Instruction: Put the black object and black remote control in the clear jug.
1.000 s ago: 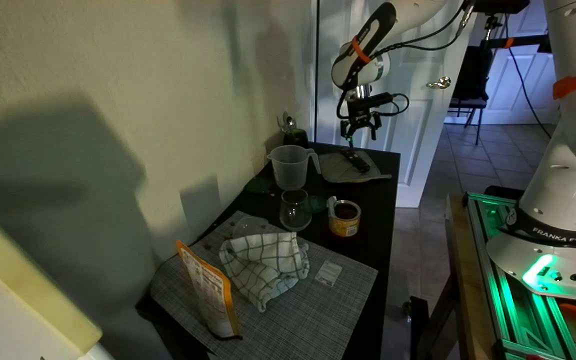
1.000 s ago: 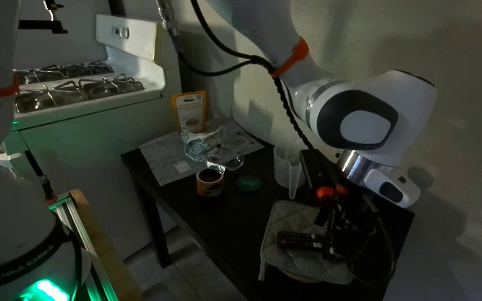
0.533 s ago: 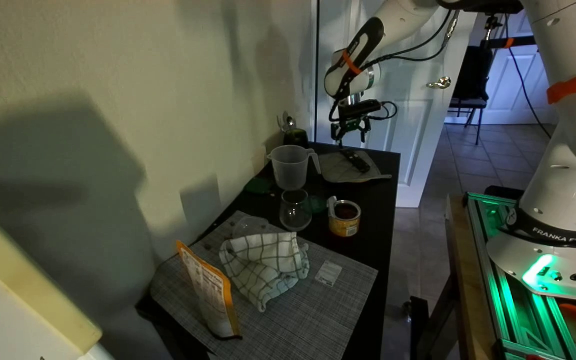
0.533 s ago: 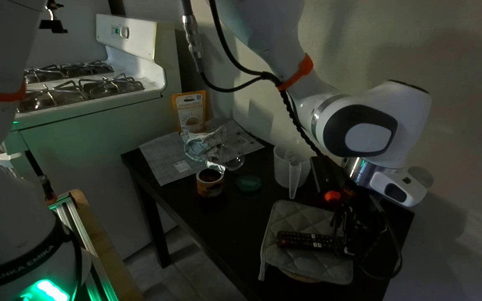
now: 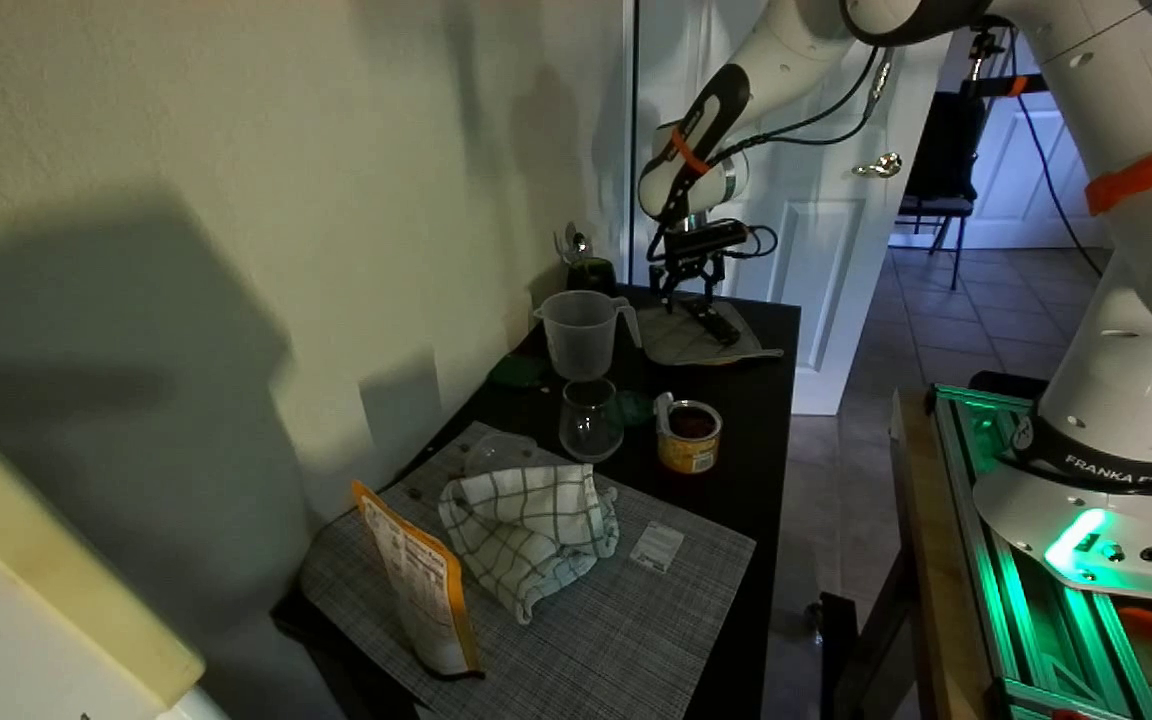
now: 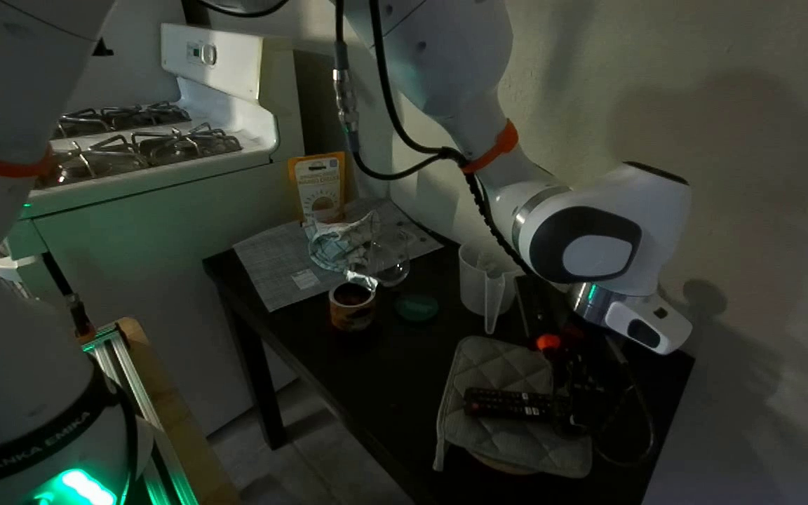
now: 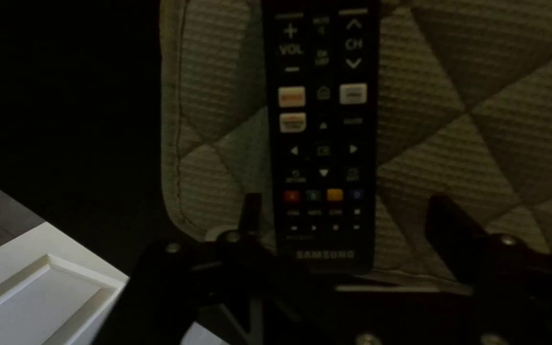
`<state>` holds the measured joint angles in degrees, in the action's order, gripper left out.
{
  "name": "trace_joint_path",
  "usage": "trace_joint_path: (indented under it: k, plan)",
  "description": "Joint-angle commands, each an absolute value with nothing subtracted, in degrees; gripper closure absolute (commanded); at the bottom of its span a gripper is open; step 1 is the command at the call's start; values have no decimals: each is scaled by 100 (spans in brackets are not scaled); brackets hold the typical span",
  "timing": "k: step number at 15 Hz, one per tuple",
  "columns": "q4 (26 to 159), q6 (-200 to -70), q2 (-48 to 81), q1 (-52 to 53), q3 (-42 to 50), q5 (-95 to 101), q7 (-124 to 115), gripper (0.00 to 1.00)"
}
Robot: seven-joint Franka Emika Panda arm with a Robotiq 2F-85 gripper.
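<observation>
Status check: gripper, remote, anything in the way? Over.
Gripper open, either side of Samsung remote in wrist view. Remote ungripped, on quilted pot holder. Clear plastic jug handle juts toward it, possible snag.

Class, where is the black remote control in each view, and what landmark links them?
In an exterior view: remote control, just right of centre.
In an exterior view: remote control, low, right of centre.
Wrist view: remote control, near centre, from the top edge to below mid-height.
Shared landmark: quilted pad beneath.
</observation>
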<state>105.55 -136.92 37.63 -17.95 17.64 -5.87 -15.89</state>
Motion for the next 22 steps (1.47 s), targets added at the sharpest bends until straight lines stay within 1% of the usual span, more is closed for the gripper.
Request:
trace_joint_path:
  k: [1,2,3,4,5,6,11,16,17,19,22]
  plan:
    - [10437,-13769,3919,-1842,1743,-646,-1631,42]
    - [10424,-13758,3914,-1859,1727,-664,-1601,51]
    - [10411,-13759,3909,-1858,1732,-660,-1604,58]
    - [10421,-13772,3882,-1846,1741,-647,-1607,67]
    - [10451,-13789,3835,-1829,1752,-630,-1609,73]
    - [10547,-13797,3714,-1805,1751,-615,-1580,77]
    - [11810,-14664,2255,-1510,1764,-346,-1088,77]
    - [12475,-15065,930,-1221,1795,83,-967,77]
    - [12562,-15267,753,-1233,1685,0,-902,77]
    - [12890,-15996,433,-1212,1455,-431,-909,77]
    - [13527,-17430,161,-1050,1155,-680,-933,77]
